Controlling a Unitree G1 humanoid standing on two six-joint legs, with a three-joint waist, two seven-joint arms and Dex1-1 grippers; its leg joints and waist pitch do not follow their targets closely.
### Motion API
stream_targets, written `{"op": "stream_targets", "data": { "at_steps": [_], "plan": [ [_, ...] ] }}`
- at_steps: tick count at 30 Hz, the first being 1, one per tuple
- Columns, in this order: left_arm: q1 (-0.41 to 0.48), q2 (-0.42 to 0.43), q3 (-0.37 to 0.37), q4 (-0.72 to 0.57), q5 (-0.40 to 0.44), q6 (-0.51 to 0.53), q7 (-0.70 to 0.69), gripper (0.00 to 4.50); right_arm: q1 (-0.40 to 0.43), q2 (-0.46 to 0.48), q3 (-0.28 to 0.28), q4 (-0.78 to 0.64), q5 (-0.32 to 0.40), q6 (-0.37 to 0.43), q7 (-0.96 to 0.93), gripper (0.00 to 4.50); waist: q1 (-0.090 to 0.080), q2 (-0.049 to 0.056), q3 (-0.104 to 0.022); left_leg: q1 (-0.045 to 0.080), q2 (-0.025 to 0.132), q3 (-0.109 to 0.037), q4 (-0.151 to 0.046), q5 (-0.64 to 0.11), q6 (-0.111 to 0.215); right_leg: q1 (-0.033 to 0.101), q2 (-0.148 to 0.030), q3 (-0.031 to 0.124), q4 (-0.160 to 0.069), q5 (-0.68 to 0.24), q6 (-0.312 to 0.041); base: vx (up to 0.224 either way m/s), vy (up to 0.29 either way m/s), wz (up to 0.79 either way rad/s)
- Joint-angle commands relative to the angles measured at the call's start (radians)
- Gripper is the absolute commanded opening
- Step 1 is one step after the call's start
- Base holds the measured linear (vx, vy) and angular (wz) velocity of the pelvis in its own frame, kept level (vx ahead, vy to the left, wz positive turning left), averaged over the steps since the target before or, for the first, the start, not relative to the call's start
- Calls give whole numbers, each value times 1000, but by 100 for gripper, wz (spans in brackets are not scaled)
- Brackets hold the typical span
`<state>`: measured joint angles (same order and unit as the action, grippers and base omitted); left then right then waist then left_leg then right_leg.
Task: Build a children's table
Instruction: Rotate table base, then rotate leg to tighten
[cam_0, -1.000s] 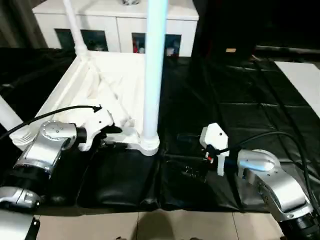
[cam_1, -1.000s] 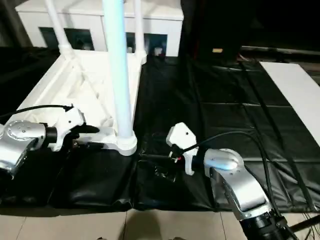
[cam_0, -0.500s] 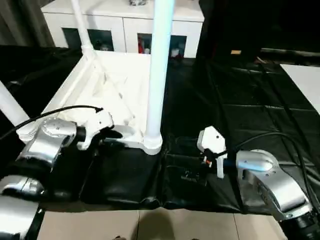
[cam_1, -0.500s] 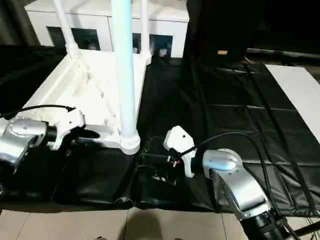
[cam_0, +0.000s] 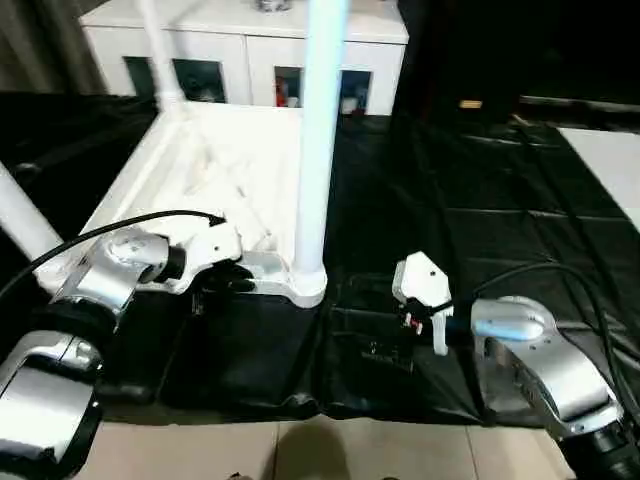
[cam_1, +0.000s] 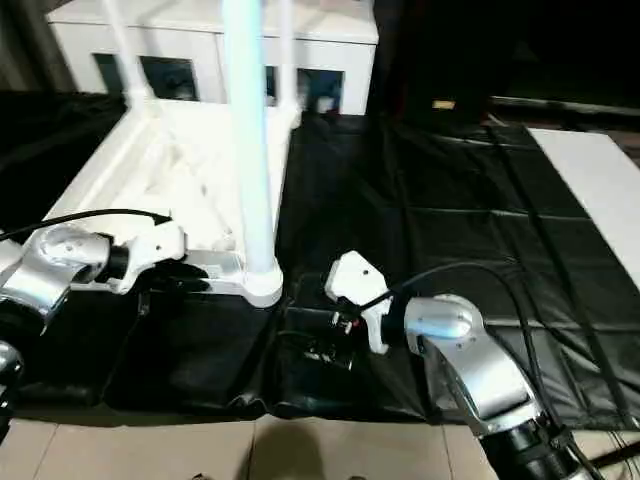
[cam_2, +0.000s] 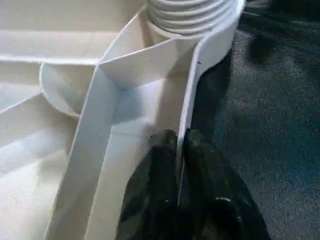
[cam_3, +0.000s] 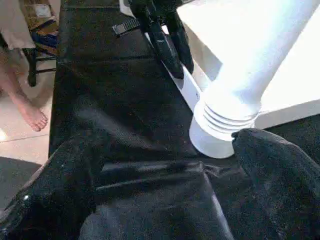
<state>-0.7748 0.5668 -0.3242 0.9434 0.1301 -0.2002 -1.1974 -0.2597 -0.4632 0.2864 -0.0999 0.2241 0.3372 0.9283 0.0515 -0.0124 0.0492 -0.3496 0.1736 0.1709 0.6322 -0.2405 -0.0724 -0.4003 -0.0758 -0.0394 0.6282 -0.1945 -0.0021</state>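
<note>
Left tool (cam_2: 179, 165) closed since earlier, my pinch now on tabletop rim (cam_2: 189, 107); right tool (cam_3: 165, 200) wide, empty. Thin-edge grip may slip, toppling upright leg (cam_0: 318, 130).

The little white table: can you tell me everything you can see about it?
The little white table looks like plastic and lies upside down on the black cover, its ribbed underside facing up. Tube legs stand up from ridged round corner sockets. The left pincer pinches the near rim beside one socket. The right pincer is open close to that socket.
</note>
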Motion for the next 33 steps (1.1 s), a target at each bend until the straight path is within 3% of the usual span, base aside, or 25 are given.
{"op": "stream_targets", "data": {
  "at_steps": [1, 5, 7, 11, 13, 15, 16, 18, 19, 23, 24, 27, 28, 33],
  "plan": [
    [15, 3, -33, 38, 36, 31, -19, 22, -11, -9, 0, 13, -12, -18, 8, 450, 7, 4, -55, 0, 55, -20, -99, -135, 4, 53, -77, 50, -66, -121, -255, 0, 0, 0],
    [34, -16, -10, 4, -1, 58, -38, 9, -11, -4, -12, 16, -14, -23, -7, 450, 3, 6, -57, -1, 54, -18, -97, -110, 14, 55, -76, 49, -63, -73, -271, 0, 0, 0],
    [86, -45, 22, -102, -59, 121, -43, 2, -6, 9, -42, 12, -4, -22, -40, 450, 4, 5, -59, -2, 56, -16, -96, -88, 21, 58, -78, 49, -57, -33, -289, 0, 0, 0],
    [147, -57, 32, -227, -98, 164, -44, 2, 2, 18, -64, 6, -2, -16, -74, 450, 8, 4, -61, -2, 56, -13, -93, -52, 47, 56, -75, 47, -52, 28, -311, 0, 0, 0],
    [223, -77, 49, -384, -145, 224, -14, 2, 12, 13, -87, 18, -15, -3, -112, 450, 9, 4, -63, -2, 62, -13, -94, -43, 53, 59, -78, 47, -49, 43, -314, 0, 0, 0],
    [253, -90, 55, -448, -163, 257, 8, 2, 18, 7, -94, 23, -16, -2, -115, 450, 11, 4, -59, -2, 57, -10, -93, -48, 65, 55, -73, 47, -55, 19, -308, 0, 0, 0],
    [277, -100, 57, -492, -166, 276, 25, 2, 23, 4, -97, 25, -14, -4, -114, 450, 11, -9, -59, -2, 56, -9, -93, -55, 68, 56, -72, 46, -58, -5, -302, 0, 0, 0],
    [318, -112, 56, -557, -169, 306, 40, 2, 30, 2, -99, 25, -13, -8, -113, 450, 16, -1, -56, -1, 59, -10, -95, -68, 66, 54, -74, 46, -61, -52, -288, 0, 0, 0],
    [335, -113, 56, -582, -170, 319, 41, 2, 31, 2, -98, 25, -14, -8, -113, 450, 16, -6, -55, -4, 61, -12, -97, -69, 65, 56, -75, 46, -61, -66, -281, 0, 0, 0],
    [356, -110, 66, -612, -154, 323, 85, 2, 31, 8, -89, 22, -14, -5, -116, 450, 14, -9, -53, -3, 55, -11, -97, -75, 67, 51, -69, 46, -67, -105, -255, 0, 0, 0],
    [357, -107, 71, -620, -156, 336, 95, 55, 29, 10, -86, 22, -13, -5, -117, 450, 13, -9, -52, -3, 56, -12, -98, -88, 60, 51, -70, 46, -69, -124, -248, 0, 0, 0],
    [359, -92, 67, -630, -140, 345, 105, 63, 28, 12, -81, 23, -15, -7, -117, 450, 13, -7, -51, -3, 55, -13, -99, -93, 56, 49, -68, 46, -71, -140, -239, 0, 0, 0],
    [362, -83, 62, -636, -125, 345, 113, 91, 27, 12, -79, 24, -15, -8, -117, 450, 12, -7, -51, -2, 55, -13, -100, -93, 54, 49, -68, 46, -71, -141, -235, 0, 0, 0],
    [367, -79, 58, -648, -109, 363, 122, 91, 26, 10, -79, 22, -16, -9, -117, 450, 9, -2, -53, -4, 54, -14, -99, -81, 51, 50, -68, 46, -68, -101, -241, 0, 0, 0]
  ]
}}
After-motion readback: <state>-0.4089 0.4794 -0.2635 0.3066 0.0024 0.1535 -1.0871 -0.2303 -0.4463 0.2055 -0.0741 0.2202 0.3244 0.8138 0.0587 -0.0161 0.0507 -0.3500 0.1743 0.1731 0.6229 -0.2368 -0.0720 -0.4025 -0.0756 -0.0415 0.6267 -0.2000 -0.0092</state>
